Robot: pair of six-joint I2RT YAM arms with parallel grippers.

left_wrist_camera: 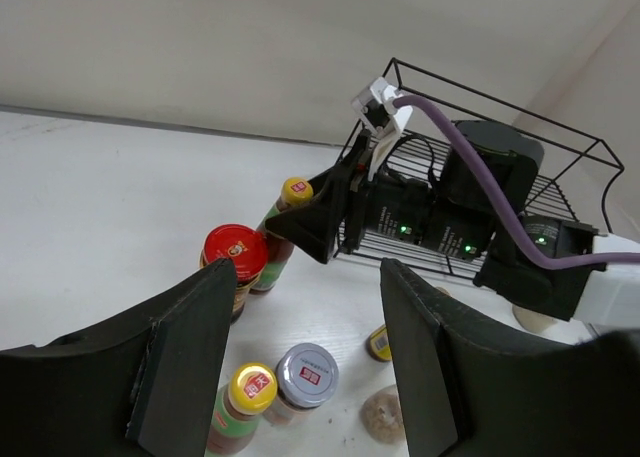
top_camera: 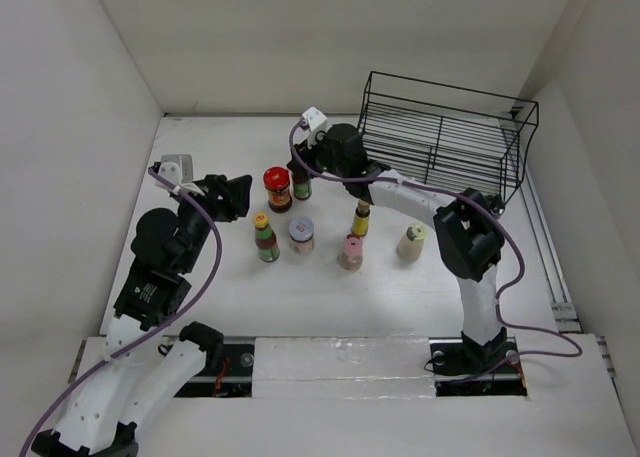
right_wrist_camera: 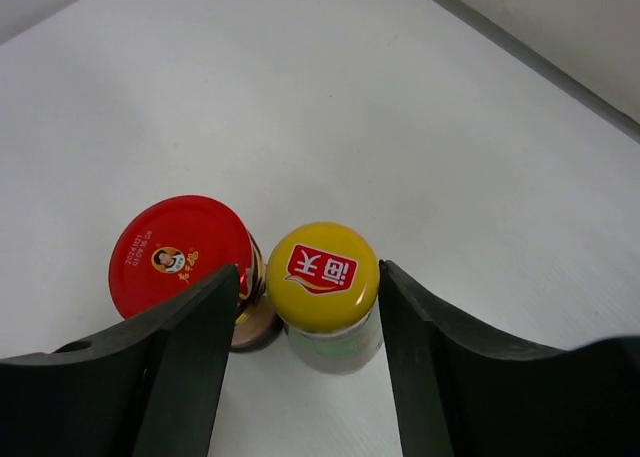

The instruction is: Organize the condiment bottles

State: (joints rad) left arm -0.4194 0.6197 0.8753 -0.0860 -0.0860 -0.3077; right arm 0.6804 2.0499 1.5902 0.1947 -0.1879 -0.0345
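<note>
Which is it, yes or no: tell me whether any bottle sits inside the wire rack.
No, the black wire rack shows only bare wire, while the bottles stand on the table outside it.

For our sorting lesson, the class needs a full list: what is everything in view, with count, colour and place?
Yellow-capped bottles: three, red-green or dark, two mid-table, one farther back.
Red-lidded jar: one, red lid, beside that far bottle.
Silver-lidded jar: one, silver lid, centre.
Pink-capped bottle: one, beige, centre.
Cream-capped bottle: one, beige, right of centre.
Wire rack: one, black, far right.
Table: one, white, underneath.
Left hand: one, black, open, left of the bottles.
Right hand: one, black, open around the far yellow cap.
</note>
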